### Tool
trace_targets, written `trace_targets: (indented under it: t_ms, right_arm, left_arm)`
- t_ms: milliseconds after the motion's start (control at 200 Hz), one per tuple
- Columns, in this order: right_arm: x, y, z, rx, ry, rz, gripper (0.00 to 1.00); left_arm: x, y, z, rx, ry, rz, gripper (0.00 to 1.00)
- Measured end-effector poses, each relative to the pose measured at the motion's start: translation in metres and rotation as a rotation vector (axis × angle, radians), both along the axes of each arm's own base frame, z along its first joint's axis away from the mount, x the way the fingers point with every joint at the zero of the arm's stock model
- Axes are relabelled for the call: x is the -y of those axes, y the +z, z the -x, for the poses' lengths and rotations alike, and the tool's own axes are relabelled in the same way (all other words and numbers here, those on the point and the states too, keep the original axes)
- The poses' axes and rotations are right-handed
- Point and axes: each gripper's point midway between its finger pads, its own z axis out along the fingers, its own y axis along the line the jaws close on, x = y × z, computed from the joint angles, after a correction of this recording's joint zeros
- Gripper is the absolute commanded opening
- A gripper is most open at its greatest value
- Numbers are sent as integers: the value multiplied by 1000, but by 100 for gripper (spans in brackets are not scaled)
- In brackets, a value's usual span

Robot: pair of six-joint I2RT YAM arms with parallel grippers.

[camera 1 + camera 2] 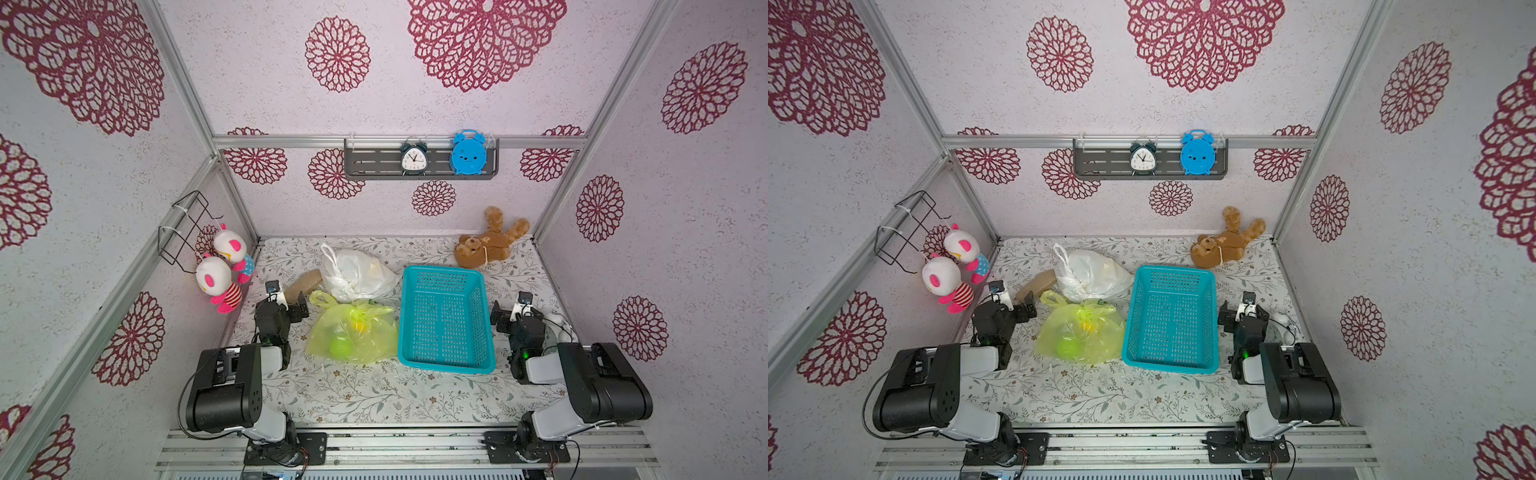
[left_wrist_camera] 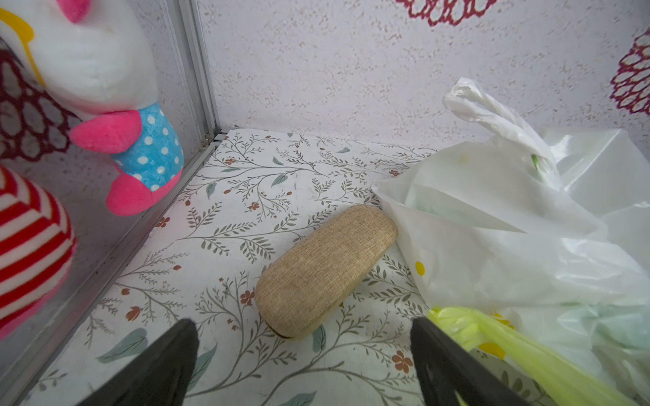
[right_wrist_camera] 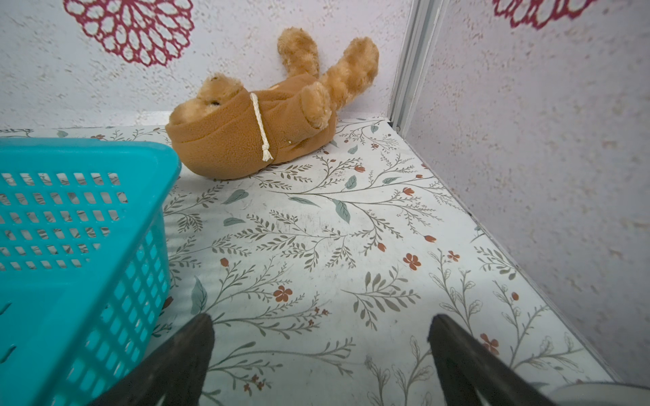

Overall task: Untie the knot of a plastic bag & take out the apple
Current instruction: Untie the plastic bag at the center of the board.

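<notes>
Left gripper (image 2: 304, 327) and right gripper (image 3: 322, 327) both wide open, nothing held; yellow-green bag (image 1: 351, 334) knotted, lying between the two sets of jaws.

Left jaws are spread over the floral mat (image 2: 246, 211), with a tan fabric case (image 2: 325, 270) just ahead of the gap and a loop handle of the yellow-green bag right beside one finger (image 2: 439, 358); contact not resolvable. The bag body sits beside these jaws, knot (image 1: 362, 312) at its far end. Through the film shows a green round shape (image 1: 340, 348), probably the apple, plus a small orange-yellow item (image 1: 358, 328). White bag (image 1: 357, 274) ahead of the left jaws, contents unclear. Right jaws are spread over the mat; teal basket (image 1: 444, 271) just beside them, empty; brown teddy (image 3: 256, 133) well ahead.
</notes>
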Motion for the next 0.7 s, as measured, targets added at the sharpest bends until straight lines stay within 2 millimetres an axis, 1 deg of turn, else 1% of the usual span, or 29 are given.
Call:
trace_targets:
  t_ms: [50, 80, 130, 160, 165, 190, 210, 225, 245, 265, 280, 310, 345, 375, 425, 460, 515, 525, 540, 565, 570, 590, 615, 630, 635, 645, 670, 675, 700]
  right_arm:
    - [0, -1, -1, -12, 0, 1, 99]
    - [-1, 1, -1, -18, 3, 3, 99]
    - [-4, 9, -1, -14, 11, 8, 99]
    - [-5, 18, 1, -5, 16, 7, 99]
    - [-5, 21, 1, 2, 15, 5, 99]
    - [-5, 31, 3, 17, 9, -7, 99]
    - [-4, 41, 5, 41, -4, -28, 99]
    - [-2, 50, 7, 57, -20, -47, 99]
    - [0, 61, 10, 79, -41, -82, 99]
    - [2, 70, 12, 94, -61, -108, 99]
    - [4, 82, 14, 117, -72, -139, 99]
    - [6, 101, 17, 155, -79, -176, 99]
    - [6, 121, 21, 196, -70, -206, 99]
    - [4, 139, 24, 228, -45, -228, 99]
    - [-4, 158, 26, 247, 5, -256, 99]
    - [-16, 168, 25, 238, 69, -273, 99]
    - [-44, 180, 22, 206, 191, -291, 99]
    - [-48, 180, 21, 198, 205, -295, 99]
    - [-63, 183, 19, 179, 256, -299, 99]
    - [-80, 187, 18, 154, 312, -303, 99]
    - [-88, 188, 17, 144, 336, -301, 99]
    - [-103, 190, 16, 120, 376, -298, 99]
    - [-131, 194, 16, 90, 460, -286, 99]
    - [-146, 195, 16, 68, 502, -282, 99]
    - [-156, 195, 16, 55, 530, -281, 99]
    - [-164, 194, 17, 42, 551, -272, 99]
    - [-194, 195, 19, 6, 631, -258, 99]
    - [-203, 194, 20, -8, 657, -252, 99]
    - [-226, 194, 23, -38, 713, -232, 99]
  left_arm:
    - [-1, 6, -3, -34, 5, 8, 97]
    - [-1, 17, -6, -41, 11, 19, 97]
    - [-3, 46, -12, -27, 25, 37, 97]
    - [-4, 70, -14, -4, 35, 57, 97]
    - [-4, 77, -14, 5, 39, 64, 97]
    - [-5, 96, -15, 28, 47, 82, 97]
    - [-5, 117, -13, 55, 57, 108, 97]
    - [-5, 127, -12, 70, 61, 121, 97]
    - [-5, 146, -9, 98, 76, 156, 97]
    - [-6, 160, -6, 120, 90, 188, 97]
    - [-6, 171, -3, 137, 100, 215, 97]
    - [-6, 187, 4, 161, 117, 272, 97]
    - [-4, 196, 10, 170, 127, 330, 97]
    - [-1, 196, 14, 159, 124, 377, 97]
    - [6, 189, 18, 124, 113, 442, 97]
    - [12, 175, 17, 77, 99, 487, 97]
    - [27, 145, 16, -23, 78, 542, 97]
    - [30, 137, 16, -51, 78, 551, 97]
    - [36, 125, 15, -90, 71, 560, 97]
    - [44, 108, 16, -148, 66, 573, 97]
    - [47, 102, 16, -170, 63, 575, 97]
    - [55, 88, 17, -219, 58, 579, 97]
    - [67, 70, 20, -287, 41, 583, 98]
    - [74, 61, 22, -321, 30, 584, 97]
    - [76, 59, 23, -331, 26, 584, 97]
    - [80, 55, 24, -347, 18, 584, 97]
    - [91, 43, 28, -395, -4, 586, 97]
    - [93, 41, 29, -402, -8, 587, 97]
    - [104, 33, 33, -436, -37, 590, 97]
